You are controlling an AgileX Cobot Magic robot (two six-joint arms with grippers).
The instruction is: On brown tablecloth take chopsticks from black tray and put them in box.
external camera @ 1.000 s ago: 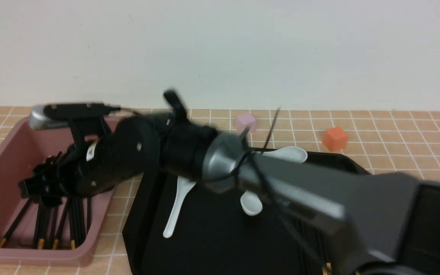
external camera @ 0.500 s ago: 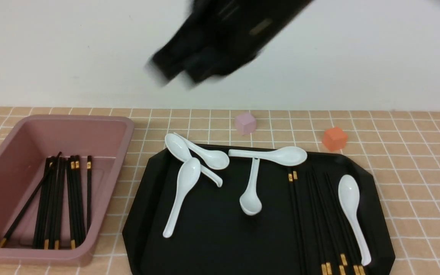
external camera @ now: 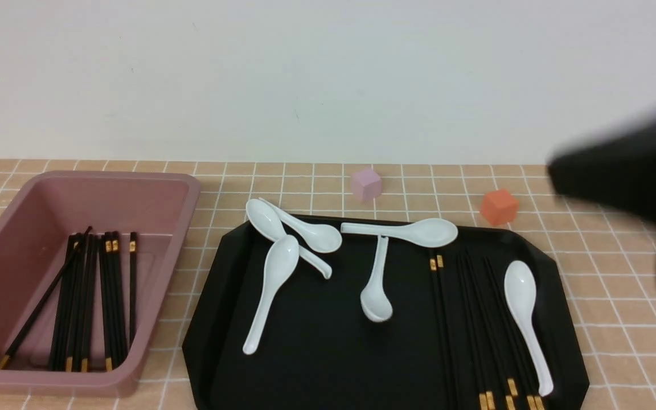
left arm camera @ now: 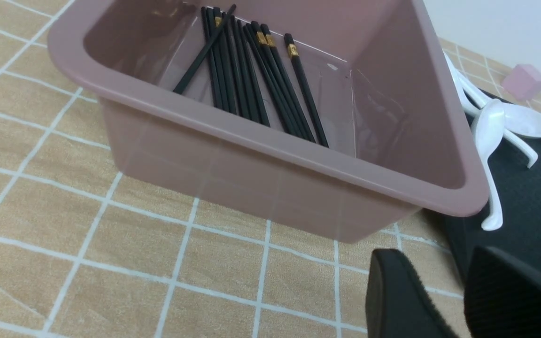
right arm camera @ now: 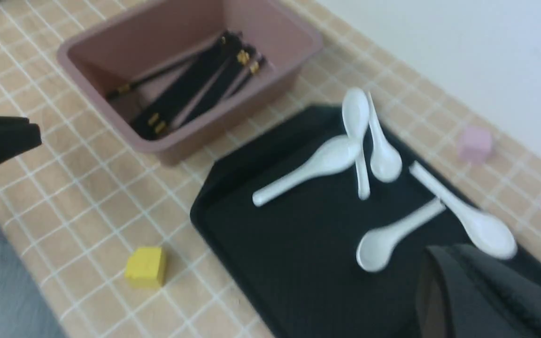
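Observation:
The pink box [external camera: 151, 319] stands at the left on the brown tablecloth [external camera: 618, 353], with several black chopsticks [external camera: 94, 296] lying inside. More chopsticks [external camera: 476, 319] lie on the right part of the black tray [external camera: 316, 364]. My right arm [external camera: 630, 176] is a dark blur above the cloth at the right edge. In its wrist view the right gripper [right arm camera: 444, 256] is shut and empty, high over the tray [right arm camera: 298, 263]. My left gripper [left arm camera: 444, 281] is open and empty, low over the cloth beside the box's [left arm camera: 270, 188] near corner; the chopsticks [left arm camera: 251, 80] show inside.
Several white spoons [external camera: 271, 285] lie on the tray, one [external camera: 524, 319] right next to the chopsticks. A pink cube [external camera: 366, 183] and an orange cube [external camera: 499, 206] sit behind the tray. A yellow cube [right arm camera: 146, 266] rests on the cloth near the tray's front corner.
My right arm has lifted out of the box, swung up and across to the right side, and its gripper has shut. The chopsticks stay in the box.

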